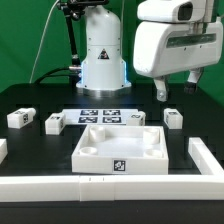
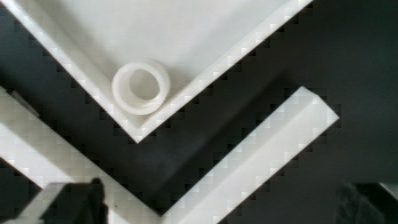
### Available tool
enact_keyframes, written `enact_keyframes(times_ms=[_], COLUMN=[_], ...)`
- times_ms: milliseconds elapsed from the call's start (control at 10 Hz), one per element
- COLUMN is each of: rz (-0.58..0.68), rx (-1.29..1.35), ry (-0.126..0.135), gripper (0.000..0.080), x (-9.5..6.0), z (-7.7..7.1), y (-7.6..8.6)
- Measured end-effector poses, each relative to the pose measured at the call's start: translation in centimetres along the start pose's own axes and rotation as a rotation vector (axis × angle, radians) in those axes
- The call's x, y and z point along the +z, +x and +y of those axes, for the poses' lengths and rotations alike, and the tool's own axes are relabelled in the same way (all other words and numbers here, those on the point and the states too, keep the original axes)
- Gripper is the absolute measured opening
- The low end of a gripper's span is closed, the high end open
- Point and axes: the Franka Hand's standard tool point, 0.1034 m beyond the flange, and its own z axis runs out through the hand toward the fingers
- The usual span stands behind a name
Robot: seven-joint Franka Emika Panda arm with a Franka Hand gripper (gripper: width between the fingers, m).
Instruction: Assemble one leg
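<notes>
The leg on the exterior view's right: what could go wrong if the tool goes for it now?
That leg lies close to the tray's corner, so the open tool coming down might knock the tray. The leg is small, so an off-centre grip might tip or twist it.

The exterior view is lit brightly and evenly; only soft shadows are cast on the black table (image 1: 30,100). White surfaces are nearly washed out, and a bluish glow is seen on the arm's base (image 1: 103,68). The tag on the leg (image 1: 19,118) is rendered coarsely. The wrist view is blurred throughout, its white square piece (image 2: 107,30) edged softly
</notes>
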Motion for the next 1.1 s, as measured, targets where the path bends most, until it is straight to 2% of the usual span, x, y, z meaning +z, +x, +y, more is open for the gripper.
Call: enact_keyframes(times_ms=[800, 1100], rz=[-0.003, -0.012], rx=[-0.001, -0.23], ry=[0.003, 0.016], gripper=[0.065, 0.065], x=[0.2, 1.8], z=[-0.1, -0.6], y=[-0.1, -1.8])
